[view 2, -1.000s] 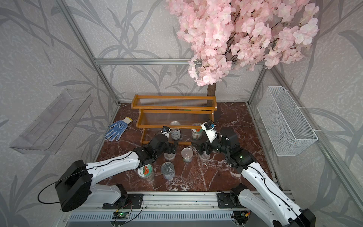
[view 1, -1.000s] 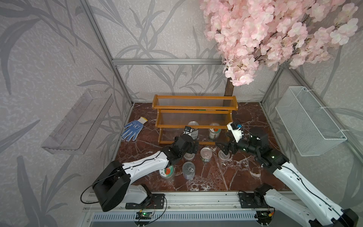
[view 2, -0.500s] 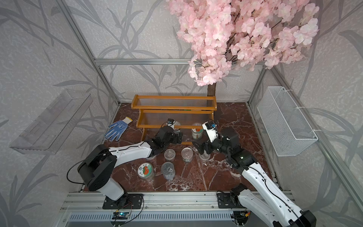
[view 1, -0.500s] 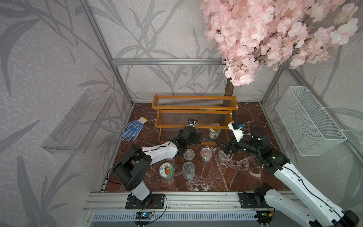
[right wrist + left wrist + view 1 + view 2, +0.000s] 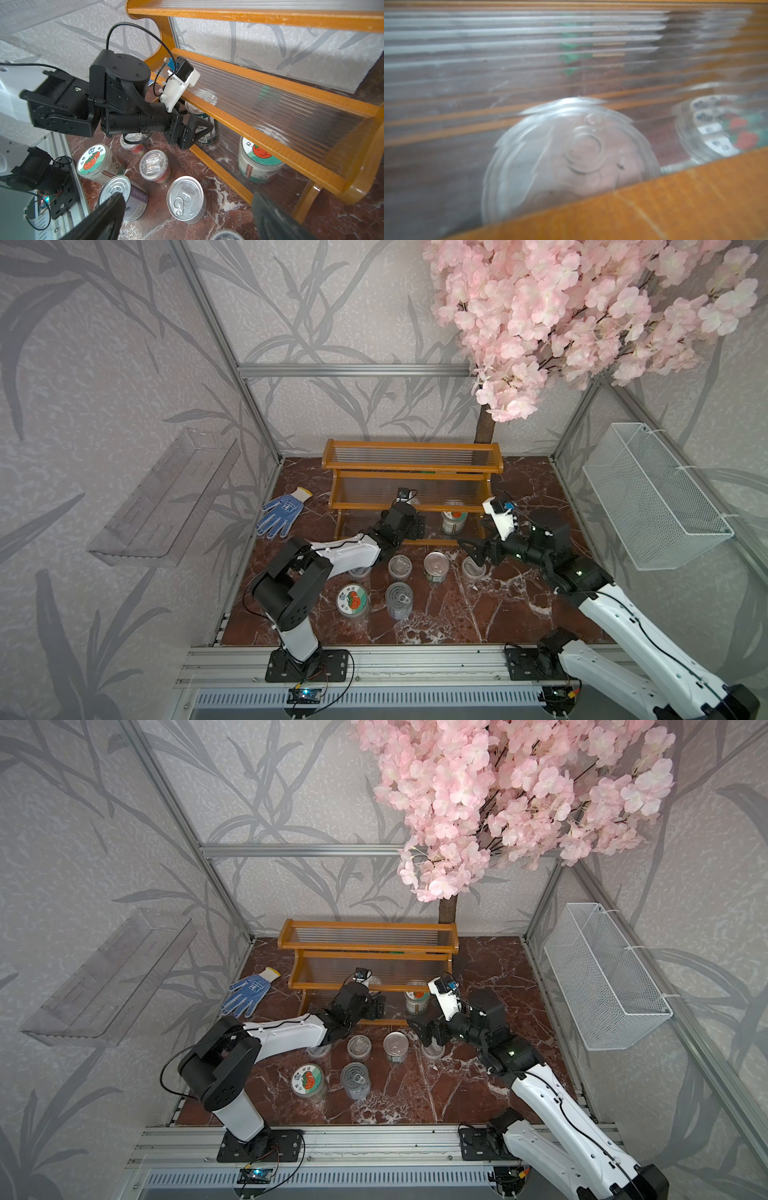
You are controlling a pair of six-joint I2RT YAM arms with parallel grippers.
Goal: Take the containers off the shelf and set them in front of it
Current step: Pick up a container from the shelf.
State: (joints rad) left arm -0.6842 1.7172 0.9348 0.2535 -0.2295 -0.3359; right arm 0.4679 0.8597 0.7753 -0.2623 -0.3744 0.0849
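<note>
1. The left gripper point(image 5: 197, 124) reached in level from the front, under the middle tier's rail, to the tin point(image 5: 571, 158) on the bottom tier of the shelf point(image 5: 411, 466).
2. The tin stood upright with its long axis vertical, straight ahead of the jaws, so a side grasp across its round wall looked right.
3. Left jaws: only one finger showed clearly, beside the tin's wall. I could not tell whether they were spread or already pinching it.
4. The left wrist view saw the tin's pull-tab lid only through the ribbed clear tier. The fingers were hidden there.
5. The left arm was the nearer one to the tin. The right arm was nearer the tomato-lid jar point(image 5: 453, 518), also upright on the bottom tier and apart from the tin.
6. The right gripper point(image 5: 471, 551) hovered over a clear cup point(image 5: 473, 568) on the floor, its jaws spread wide and holding nothing.
7. Surface: marble floor point(image 5: 478, 614), flat. Six containers already stood just in front of the shelf, and two were left on it.
8. Room: little headroom under the middle tier, so the tin probably had to come out forward before any lift. The front rail and the floor cups just in front were the likely snags.
</note>
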